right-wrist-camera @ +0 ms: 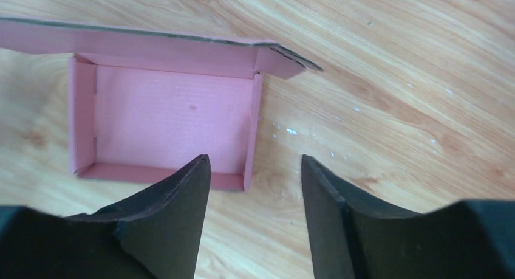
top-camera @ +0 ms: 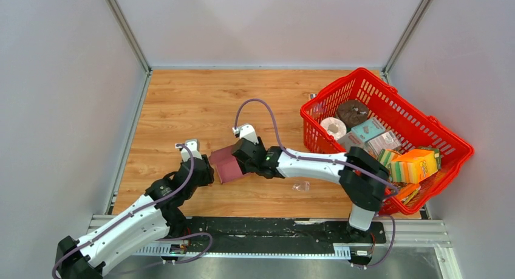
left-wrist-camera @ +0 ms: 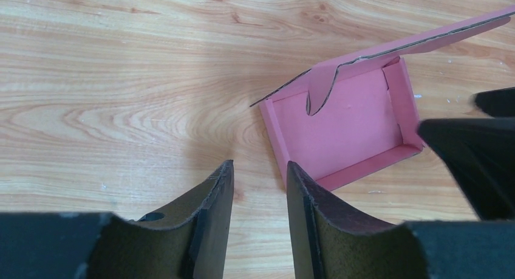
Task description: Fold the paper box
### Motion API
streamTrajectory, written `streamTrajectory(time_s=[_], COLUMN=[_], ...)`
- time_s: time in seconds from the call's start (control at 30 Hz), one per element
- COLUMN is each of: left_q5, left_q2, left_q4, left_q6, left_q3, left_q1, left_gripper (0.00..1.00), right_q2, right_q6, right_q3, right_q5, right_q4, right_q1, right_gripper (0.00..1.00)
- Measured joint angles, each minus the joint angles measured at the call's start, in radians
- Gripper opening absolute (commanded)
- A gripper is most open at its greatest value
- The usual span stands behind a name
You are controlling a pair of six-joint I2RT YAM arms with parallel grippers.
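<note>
One wood-grain tabletop [top-camera: 182,103] carries one red plastic mesh basket [top-camera: 332,92] full of goods. Left of that basket lies the single pink card paper box [top-camera: 226,165], its low walls already standing and its one long lid flap raised. Two tools flank it, probably to steady the tray while the flap is brought over. The left tool [left-wrist-camera: 258,172], on the box's side away from the basket, is spread and grips nothing. The right tool [right-wrist-camera: 255,160], on the basket side, gapes wider, one finger seemingly over a wall

No readable text, label, brand or number anywhere; print on basket goods too small to make out.
</note>
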Motion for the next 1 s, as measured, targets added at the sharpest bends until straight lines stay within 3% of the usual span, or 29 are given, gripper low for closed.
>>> streamTrajectory(time_s=[0.13, 0.23, 0.4, 0.6, 1.0], left_q5=[-0.003, -0.008, -0.014, -0.013, 0.031], left_q2=[-0.010, -0.024, -0.063, -0.077, -0.071], left_q4=[-0.015, -0.039, -0.053, -0.050, -0.048], left_q6=[0.003, 0.010, 0.019, 0.026, 0.025], left_q3=[0.001, 0.009, 0.040, 0.056, 0.056], left_q1=[0.003, 0.005, 0.012, 0.014, 0.016], left_gripper=[0.49, 0.53, 0.56, 0.57, 0.57], right_q2=[-0.138, -0.279, -0.445, -0.528, -0.523], right_q6=[-0.003, 0.004, 0.041, 0.120, 0.155], right_q3=[-0.041, -0.147, -0.346, -0.504, -0.597], right_q5=[-0.017, -0.019, -0.018, -0.074, -0.188], right_q4=[-0.046, -0.082, -0.196, -0.269, -0.160], right_q1=[0.000, 0.000, -0.011, -0.098, -0.195], right_gripper=[0.89, 1.00, 1.00, 1.00, 0.76])
